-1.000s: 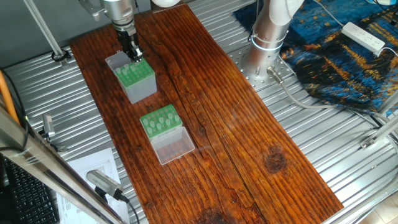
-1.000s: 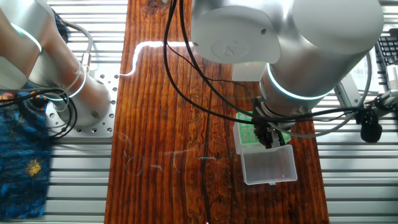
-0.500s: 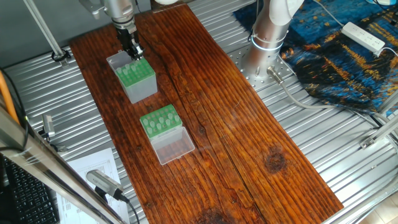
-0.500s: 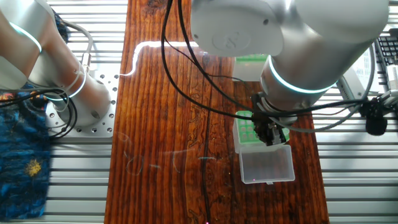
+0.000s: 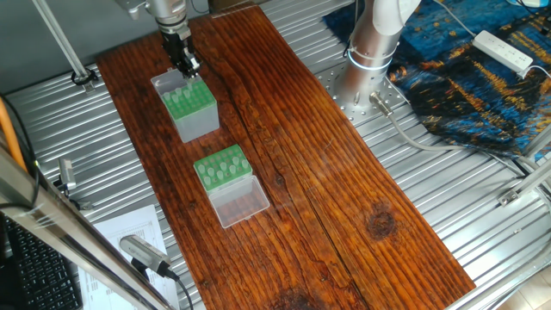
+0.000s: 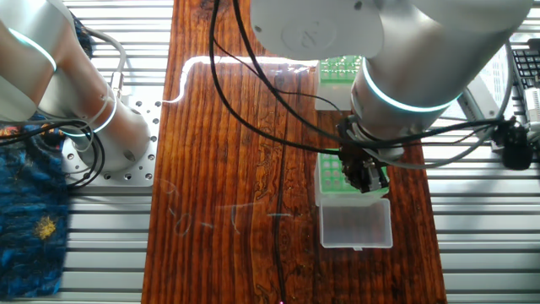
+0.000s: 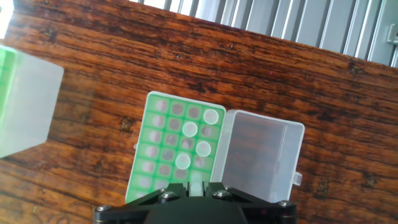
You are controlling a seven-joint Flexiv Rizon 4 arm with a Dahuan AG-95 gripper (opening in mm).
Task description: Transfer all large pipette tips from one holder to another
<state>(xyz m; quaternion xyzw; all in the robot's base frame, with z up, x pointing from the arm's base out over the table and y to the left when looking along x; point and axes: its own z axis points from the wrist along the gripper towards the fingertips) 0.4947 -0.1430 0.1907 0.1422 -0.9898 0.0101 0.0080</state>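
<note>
My gripper [image 5: 186, 67] hangs just above the back edge of the taller grey-sided holder [image 5: 191, 116] with its green hole plate. In the hand view the gripper [image 7: 196, 190] is shut on a pale large pipette tip [image 7: 196, 185] pinched between the black jaws. The taller holder lies below with its clear lid [image 7: 261, 155] open to the right. Several tips [image 7: 189, 129] stand in its holes. In the other fixed view the gripper [image 6: 363, 173] overlaps the taller holder, and the arm hides part of the low rack [image 6: 340, 68].
Both boxes sit on a brown wooden board [image 5: 327, 172] laid over a ribbed metal table [image 5: 448, 189]. The robot base [image 5: 370, 52] stands at the back right. Papers and a cable lie off the board at the front left [image 5: 129, 237].
The gripper has risen from the taller holder's top, still shut. In the other fixed view the arm looks larger and the low rack's green top has come into sight.
</note>
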